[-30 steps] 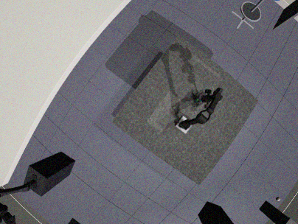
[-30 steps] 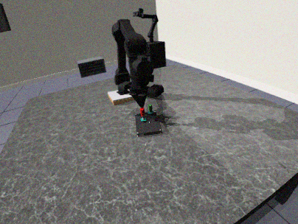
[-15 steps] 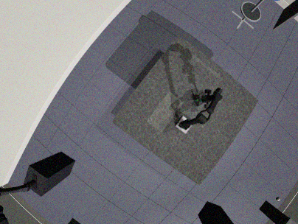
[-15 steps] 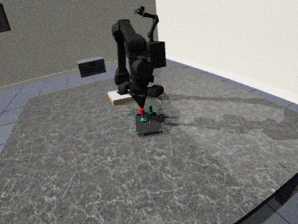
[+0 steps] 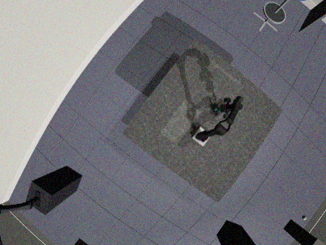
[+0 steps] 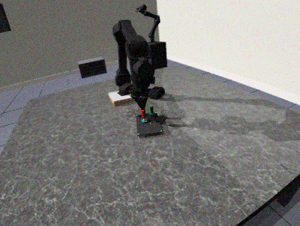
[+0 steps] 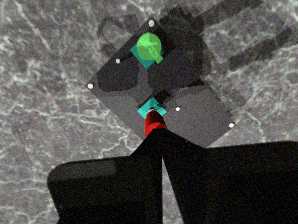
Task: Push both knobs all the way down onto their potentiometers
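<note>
A dark square circuit board [image 7: 200, 120] [image 6: 150, 129] stands on the table. It carries a red knob [image 7: 152, 121] [image 6: 142, 113] on a teal potentiometer [image 7: 151, 106] and a green knob [image 7: 149, 46] [image 6: 151, 109] on a second teal potentiometer [image 7: 138, 55]. My gripper [image 7: 158, 133] [image 6: 142, 103] is shut with nothing between the fingers. Its closed tips rest on top of the red knob, right above it. The green knob stands free at the board's far corner. In the top view the arm [image 5: 226, 117] hides most of the board.
The arm's base sits on a pale plate [image 6: 119, 98] [image 5: 200, 135] behind the board. Dark boxes [image 6: 92, 67] [image 5: 54, 188] stand on the floor beyond the table. The table [image 6: 93, 167] stretches wide around the board.
</note>
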Controlling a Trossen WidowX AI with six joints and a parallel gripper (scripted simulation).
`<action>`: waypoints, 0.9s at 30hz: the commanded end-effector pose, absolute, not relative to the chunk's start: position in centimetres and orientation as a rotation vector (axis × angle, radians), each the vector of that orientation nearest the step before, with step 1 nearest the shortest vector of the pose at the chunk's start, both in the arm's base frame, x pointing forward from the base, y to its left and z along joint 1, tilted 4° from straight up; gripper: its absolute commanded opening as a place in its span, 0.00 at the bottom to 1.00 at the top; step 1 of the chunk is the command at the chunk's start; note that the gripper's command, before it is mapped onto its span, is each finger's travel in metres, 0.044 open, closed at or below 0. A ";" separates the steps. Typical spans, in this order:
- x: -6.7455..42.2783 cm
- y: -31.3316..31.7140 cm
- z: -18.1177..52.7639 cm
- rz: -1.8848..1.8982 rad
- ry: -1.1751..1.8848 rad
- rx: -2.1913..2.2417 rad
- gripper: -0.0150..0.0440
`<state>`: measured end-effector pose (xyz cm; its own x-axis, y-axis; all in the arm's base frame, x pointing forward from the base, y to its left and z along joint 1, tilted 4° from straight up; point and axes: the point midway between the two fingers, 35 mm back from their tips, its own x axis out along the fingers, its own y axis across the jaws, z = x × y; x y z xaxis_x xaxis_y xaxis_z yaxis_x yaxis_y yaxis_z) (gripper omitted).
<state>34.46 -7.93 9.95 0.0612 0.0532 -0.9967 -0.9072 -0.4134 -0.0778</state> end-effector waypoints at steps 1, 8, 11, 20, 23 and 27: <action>34.3 -8.0 9.7 1.481 0.899 -1.517 0.25; 34.3 -8.0 9.8 1.481 0.899 -1.517 0.25; 34.3 -8.0 9.8 1.481 0.899 -1.517 0.25; 34.3 -8.0 9.8 1.481 0.899 -1.517 0.25; 34.4 -8.0 9.6 1.481 0.899 -1.517 0.25; 34.4 -7.9 9.4 1.481 0.899 -1.517 0.25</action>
